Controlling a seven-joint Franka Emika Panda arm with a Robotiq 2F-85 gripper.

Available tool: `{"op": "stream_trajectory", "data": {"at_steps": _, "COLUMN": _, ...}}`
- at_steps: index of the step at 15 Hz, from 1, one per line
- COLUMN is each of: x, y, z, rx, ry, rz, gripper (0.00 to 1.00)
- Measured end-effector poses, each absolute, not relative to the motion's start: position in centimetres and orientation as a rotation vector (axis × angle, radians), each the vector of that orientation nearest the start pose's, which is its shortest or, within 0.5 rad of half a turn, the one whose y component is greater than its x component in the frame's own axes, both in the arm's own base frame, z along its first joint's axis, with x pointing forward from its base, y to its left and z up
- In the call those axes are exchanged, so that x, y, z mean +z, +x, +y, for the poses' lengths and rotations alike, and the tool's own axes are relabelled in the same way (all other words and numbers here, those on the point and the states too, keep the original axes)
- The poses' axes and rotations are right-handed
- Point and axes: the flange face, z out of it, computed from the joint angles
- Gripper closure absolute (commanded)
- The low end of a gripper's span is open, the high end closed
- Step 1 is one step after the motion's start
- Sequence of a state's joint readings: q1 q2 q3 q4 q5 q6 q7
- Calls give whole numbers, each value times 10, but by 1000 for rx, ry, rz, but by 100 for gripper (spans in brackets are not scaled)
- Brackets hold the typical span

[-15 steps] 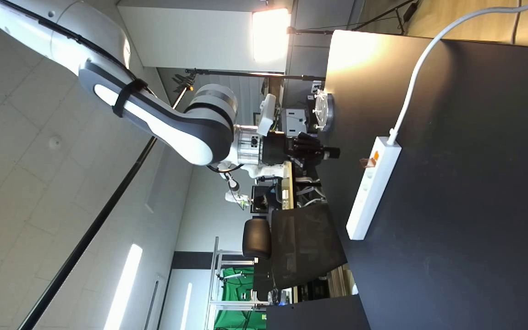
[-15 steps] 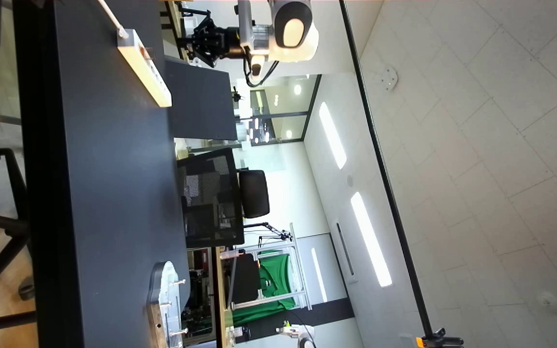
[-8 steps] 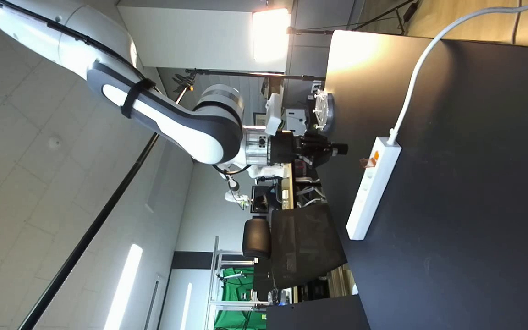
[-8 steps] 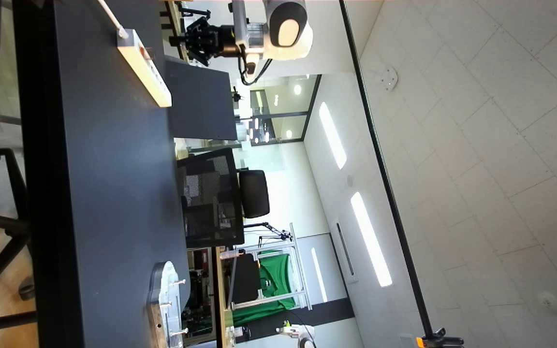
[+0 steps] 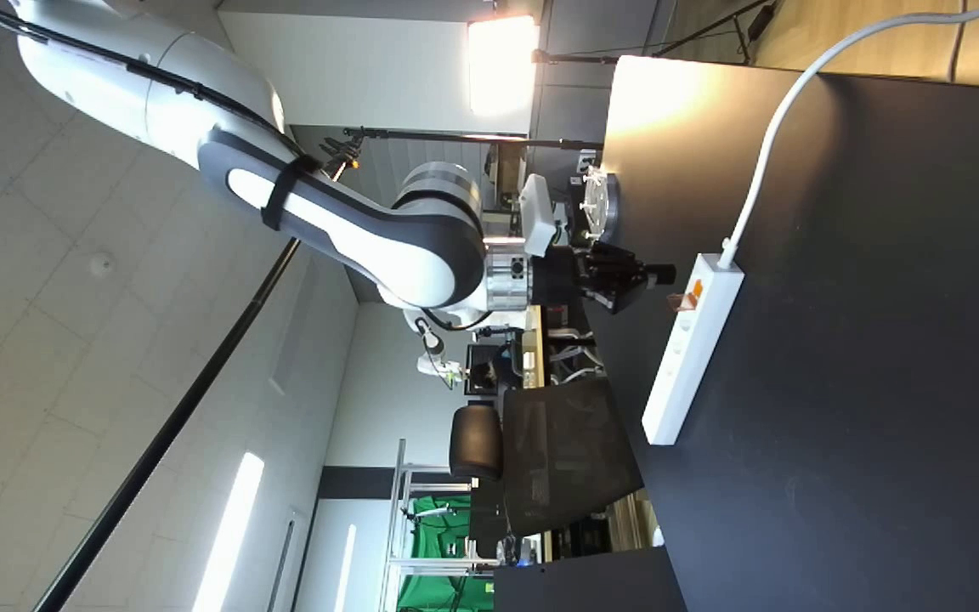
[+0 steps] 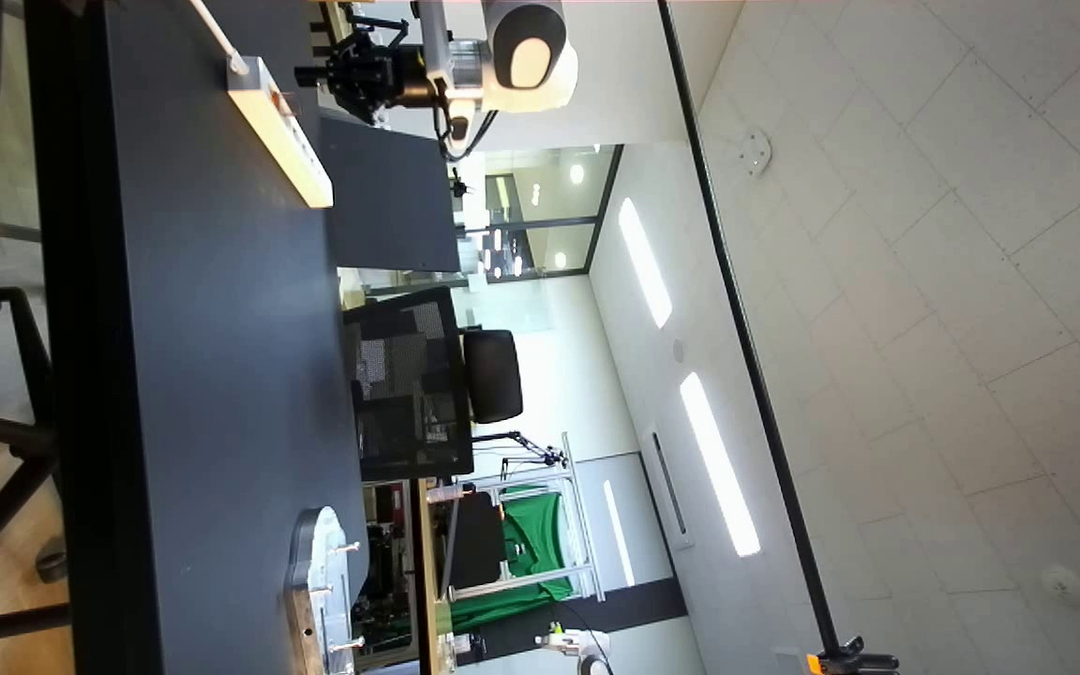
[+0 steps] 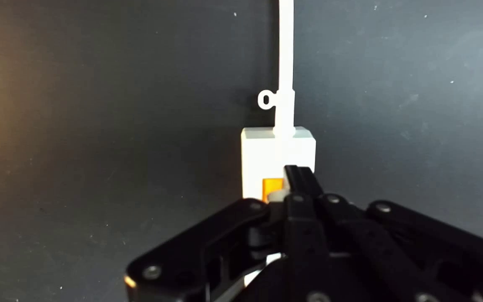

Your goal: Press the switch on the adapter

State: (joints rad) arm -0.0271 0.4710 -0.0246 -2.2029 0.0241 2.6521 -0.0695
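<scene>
On the dark desk (image 5: 846, 425), the white adapter (image 5: 692, 350) lies just below my tool (image 5: 663, 274).
Narrow and holding nothing, it hangs nearer the orange switch (image 7: 271, 188) than a second ago; pressing seems next.

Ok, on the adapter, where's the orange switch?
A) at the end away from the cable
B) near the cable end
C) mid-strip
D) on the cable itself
B: the wrist view and an exterior view show the orange switch on the white adapter, close to where the cable enters.
</scene>
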Motion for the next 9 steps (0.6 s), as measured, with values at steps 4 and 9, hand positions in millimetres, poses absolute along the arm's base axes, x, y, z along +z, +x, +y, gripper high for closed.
{"op": "stream_trajectory", "data": {"at_steps": 4, "x": 151, "y": 553, "z": -33, "rx": 22, "ry": -3152, "rz": 15, "gripper": 100}}
{"op": "stream_trajectory", "data": {"at_steps": 9, "x": 138, "y": 560, "z": -34, "rx": 9, "ry": -3159, "rz": 15, "gripper": 100}}
